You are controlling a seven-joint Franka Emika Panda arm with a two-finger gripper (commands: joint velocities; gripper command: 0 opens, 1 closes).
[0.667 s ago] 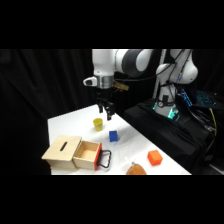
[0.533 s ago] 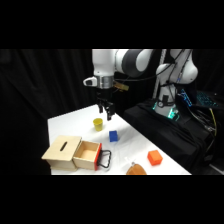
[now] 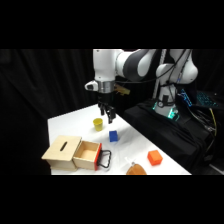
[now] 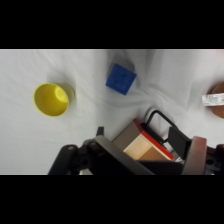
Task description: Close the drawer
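The white table (image 3: 70, 125) runs from the frame's middle left down toward the lower right in the side view, its far edge against black backdrop and its right edge beside dark equipment. The white arm (image 3: 130, 65) reaches in from the upper right, and its gripper (image 3: 107, 116) hangs above the table's far part, clear of everything beneath it. The jaws are parted, as the wrist view shows; nothing is held between them.

At the lower left of the side view sits the pale wooden box (image 3: 62, 150) with a slot in its top. The drawer (image 3: 90, 155) stands pulled out of it toward the right, its red front and black loop handle (image 3: 106, 160) facing the table's middle. Bare table lies between the handle and the other things.

An orange block (image 3: 154, 158) rests near the right edge. A blue cube (image 3: 113, 135) sits mid-table, near the yellow cup (image 3: 98, 123) beyond it but apart from it; in the wrist view they lie with white cloth between them.

No writing can be read.
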